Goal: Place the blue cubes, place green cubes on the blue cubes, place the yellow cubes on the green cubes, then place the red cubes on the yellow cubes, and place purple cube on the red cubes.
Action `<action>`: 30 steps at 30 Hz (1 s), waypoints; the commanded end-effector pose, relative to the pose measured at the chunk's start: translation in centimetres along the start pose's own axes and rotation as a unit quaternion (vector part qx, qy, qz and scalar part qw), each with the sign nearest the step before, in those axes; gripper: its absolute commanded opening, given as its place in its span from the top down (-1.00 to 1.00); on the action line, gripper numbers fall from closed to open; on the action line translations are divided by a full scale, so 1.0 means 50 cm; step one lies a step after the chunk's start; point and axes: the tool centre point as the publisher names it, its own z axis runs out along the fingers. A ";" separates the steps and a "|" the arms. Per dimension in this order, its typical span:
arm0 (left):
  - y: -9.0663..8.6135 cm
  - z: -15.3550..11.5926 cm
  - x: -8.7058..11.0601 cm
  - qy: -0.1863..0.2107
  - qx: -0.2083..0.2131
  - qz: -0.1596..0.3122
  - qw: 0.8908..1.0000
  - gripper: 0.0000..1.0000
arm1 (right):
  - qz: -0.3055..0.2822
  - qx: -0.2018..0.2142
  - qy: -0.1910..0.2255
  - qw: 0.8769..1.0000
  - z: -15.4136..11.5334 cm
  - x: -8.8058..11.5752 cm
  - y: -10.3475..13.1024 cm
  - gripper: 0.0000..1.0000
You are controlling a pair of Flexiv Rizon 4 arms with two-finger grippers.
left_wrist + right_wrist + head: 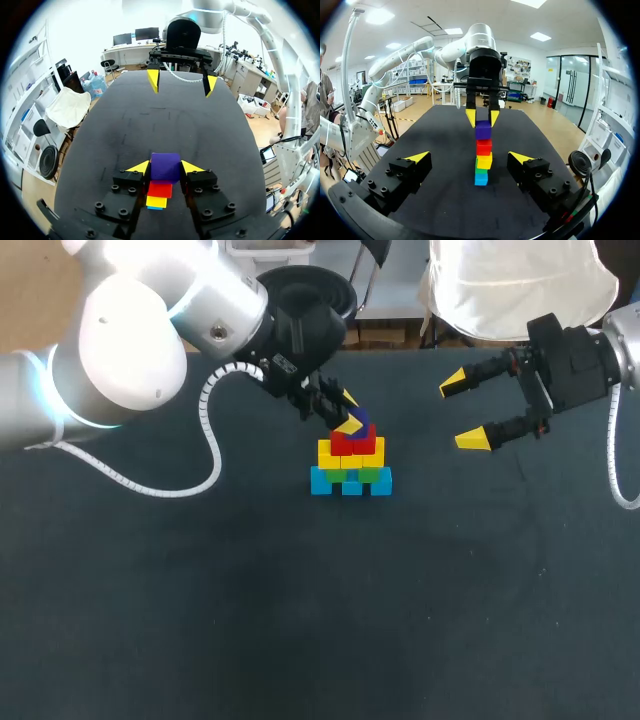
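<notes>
My left gripper (482,117) pinches the purple cube (483,129) from two sides, at the top of the stack near the middle of the table (300,620). The purple cube sits on the red cubes (352,438). Below these are the yellow cubes (350,452), the green cubes (372,475) and the blue cubes (350,485), which rest on the table. My right gripper (462,412) hangs well apart at far right, fingers spread, holding nothing.

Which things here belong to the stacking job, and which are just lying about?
Job: blue cubes, green cubes, yellow cubes, red cubes, purple cube, left pincer shut on it.
Just there: table; right pincer, open, off to the side.
</notes>
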 end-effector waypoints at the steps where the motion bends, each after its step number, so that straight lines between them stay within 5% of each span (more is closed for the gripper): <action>1: 0.003 0.000 -0.002 0.002 0.000 0.001 1.000 1.00 | -0.001 0.001 -0.001 1.000 0.000 0.000 0.001 -1.00; 22: 0.002 -0.002 0.000 0.005 -0.005 -0.002 1.000 0.98 | -0.001 0.001 -0.001 1.000 0.000 0.000 0.001 -1.00; 23: 0.002 -0.002 0.000 0.005 -0.005 -0.002 1.000 0.84 | -0.001 0.001 -0.001 1.000 0.000 0.000 0.001 -1.00; 24: 0.002 -0.002 0.000 0.007 -0.005 -0.002 1.000 0.45 | -0.001 0.001 -0.001 1.000 0.000 0.000 0.001 -1.00; 27: 0.002 -0.001 0.000 0.010 -0.004 -0.003 1.000 -0.21 | -0.001 0.001 -0.001 1.000 0.000 0.000 0.001 -1.00; 28: 0.002 -0.001 0.001 0.010 -0.004 -0.004 1.000 -0.36 | -0.001 0.001 -0.001 1.000 0.000 0.000 0.001 -1.00; 30: 0.002 -0.001 0.001 0.011 -0.005 -0.007 1.000 -0.36 | -0.001 0.001 -0.001 1.000 0.000 0.000 0.001 -1.00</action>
